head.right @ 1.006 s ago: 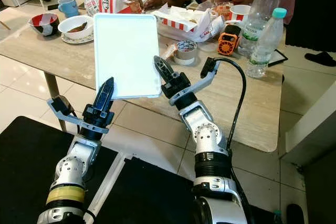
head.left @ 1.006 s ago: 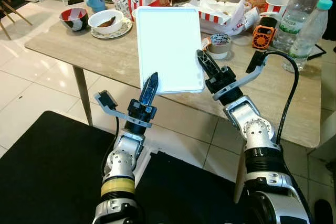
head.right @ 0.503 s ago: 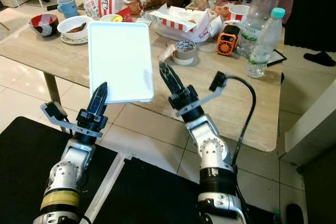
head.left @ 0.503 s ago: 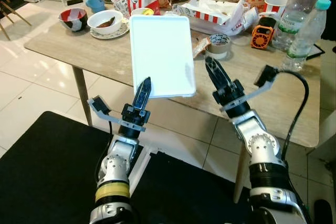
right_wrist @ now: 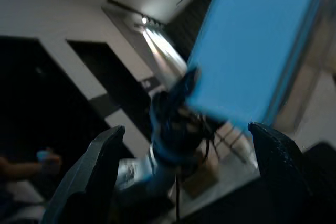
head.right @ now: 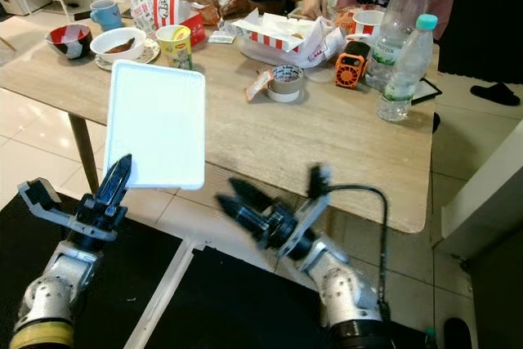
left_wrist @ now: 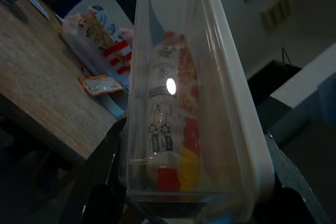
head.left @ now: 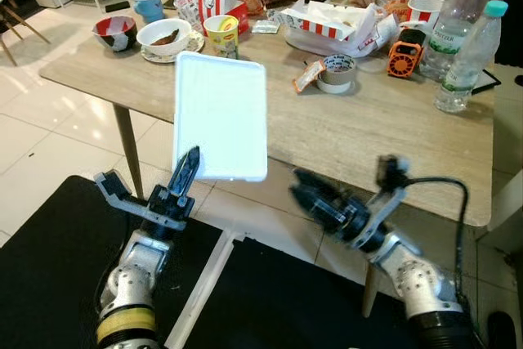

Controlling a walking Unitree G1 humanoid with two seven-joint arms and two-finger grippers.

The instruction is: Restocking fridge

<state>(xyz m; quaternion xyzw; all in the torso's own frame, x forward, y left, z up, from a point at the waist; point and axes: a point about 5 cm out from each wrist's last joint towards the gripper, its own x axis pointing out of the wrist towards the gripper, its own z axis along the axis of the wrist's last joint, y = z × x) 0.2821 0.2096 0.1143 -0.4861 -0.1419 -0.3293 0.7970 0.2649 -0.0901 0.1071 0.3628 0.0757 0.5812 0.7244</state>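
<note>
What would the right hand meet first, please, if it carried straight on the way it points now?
Probably the left arm's wrist, just under the white-lidded container which the left hand holds up. The right hand points across toward it, open, with nothing between them. Depth is unclear, so it might pass in front.

White plastic container [head.left: 221,116] — smooth, matt lid face; its walls [left_wrist: 184,103] are clear glossy plastic, catching a bright highlight and showing printed packaging inside. Left gripper [head.left: 186,176]: black matt plastic fingers on a brushed silver metal arm. Right gripper [head.left: 315,202]: the same black finish, slightly shiny. Table [head.left: 384,128] — pale wood-grain top, matt. Floor [head.left: 49,145]: glossy white tiles. Mat [head.left: 49,267]: black, dull, cloth-like. Water bottles [head.left: 466,55]: clear glossy plastic. Bowl [head.left: 163,34]: glazed white ceramic. Striped boxes [head.left: 327,26]: paper card.
</note>
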